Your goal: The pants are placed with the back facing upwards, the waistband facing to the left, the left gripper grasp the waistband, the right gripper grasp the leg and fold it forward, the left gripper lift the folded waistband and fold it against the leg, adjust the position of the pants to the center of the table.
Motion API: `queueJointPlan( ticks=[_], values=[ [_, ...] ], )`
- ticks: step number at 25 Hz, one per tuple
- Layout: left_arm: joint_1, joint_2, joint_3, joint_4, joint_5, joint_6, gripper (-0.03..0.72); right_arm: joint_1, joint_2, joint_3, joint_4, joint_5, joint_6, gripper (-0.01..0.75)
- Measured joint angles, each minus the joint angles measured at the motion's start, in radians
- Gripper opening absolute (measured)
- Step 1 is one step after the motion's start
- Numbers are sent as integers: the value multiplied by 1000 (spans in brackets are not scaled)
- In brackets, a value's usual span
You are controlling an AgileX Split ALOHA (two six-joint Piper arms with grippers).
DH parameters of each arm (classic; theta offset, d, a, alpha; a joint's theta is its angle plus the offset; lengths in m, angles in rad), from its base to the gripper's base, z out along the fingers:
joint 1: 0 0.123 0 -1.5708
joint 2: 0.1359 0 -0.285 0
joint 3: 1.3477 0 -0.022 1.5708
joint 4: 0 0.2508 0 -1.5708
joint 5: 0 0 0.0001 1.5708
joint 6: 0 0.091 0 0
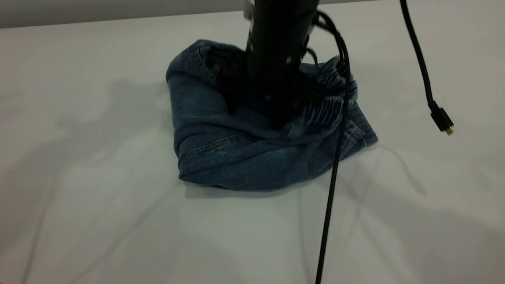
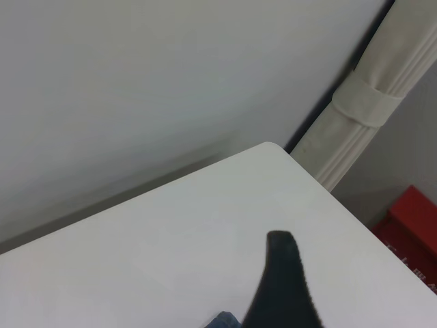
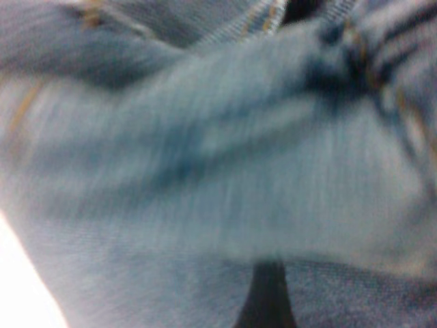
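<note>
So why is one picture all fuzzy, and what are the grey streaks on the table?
Right wrist view: the camera sits almost against the pants, so the denim smears out of focus. Exterior view: the grey streaks on the table are soft shadows of arms and cables. Left wrist view: fairly sharp, no glare.

Faded blue denim pants (image 1: 221, 157) lie folded in a bunched heap near the worktop's (image 1: 98, 221) far edge, gathered waistband (image 1: 335, 96) on top.
</note>
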Motion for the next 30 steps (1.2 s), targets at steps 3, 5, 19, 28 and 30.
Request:
queueJointPlan(
  ticks=[3,5,19,28,30],
  values=[
    [0,0,0,0,0,-2,487,0,-51,0,-40,-3,-2,487],
    [0,0,0,0,0,-2,487,0,-83,0,-78,-18,-2,487],
    [0,0,0,1,12,-1,487,-1,-126,-25,-387,-57,-5,484],
    [0,-19,0,51,7,3,487,0,-269,-83,-611,215,-204,484],
    [0,-44,0,103,-12,2,487,0,-306,-83,-598,266,-328,484]
  ],
)
